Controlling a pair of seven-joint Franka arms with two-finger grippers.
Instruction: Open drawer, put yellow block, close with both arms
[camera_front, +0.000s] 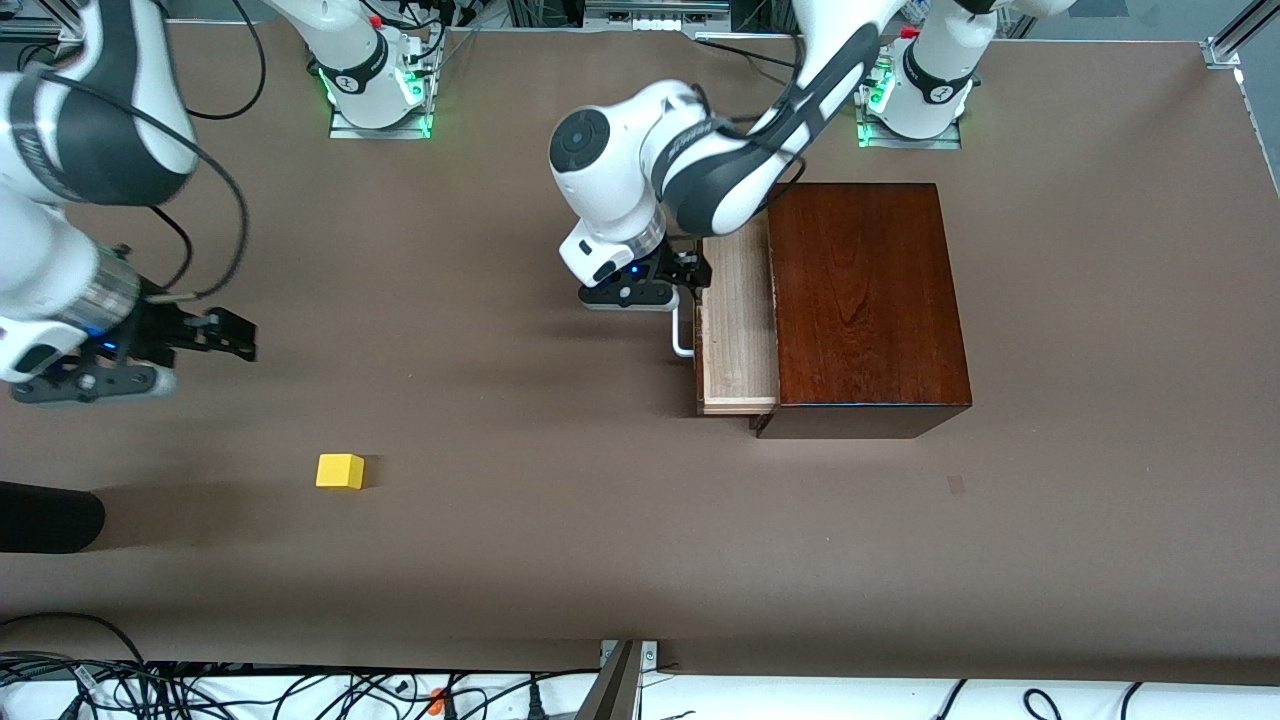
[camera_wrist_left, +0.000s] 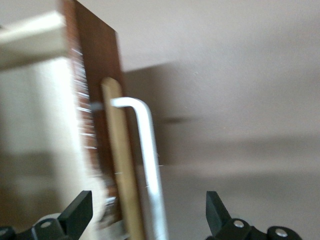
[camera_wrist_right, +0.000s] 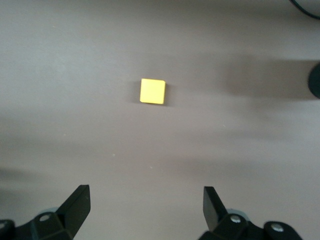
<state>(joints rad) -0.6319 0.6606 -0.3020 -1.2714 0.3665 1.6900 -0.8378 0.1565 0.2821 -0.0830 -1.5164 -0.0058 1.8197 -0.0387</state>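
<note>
Drawer (camera_front: 738, 330) standing part-way out of the dark box (camera_front: 868, 305); yellow block (camera_front: 340, 471) lying alone on the table (camera_front: 560, 520).

Wide bare tabletop is surrounding the block, which is sitting nearer the front camera than the box, about 8 o'clock from it, toward the right arm's end. Left gripper (camera_front: 688, 283) is hanging at the white handle (camera_front: 683, 330), fingers spread wide; its wrist view is showing the bar (camera_wrist_left: 150, 165) between the fingertips (camera_wrist_left: 75, 212), neither visibly touching. Right gripper (camera_front: 215, 335) is hovering over open table, spread wide, empty; its wrist view is showing the block (camera_wrist_right: 152, 91) ahead of the fingertips (camera_wrist_right: 77, 205).
</note>
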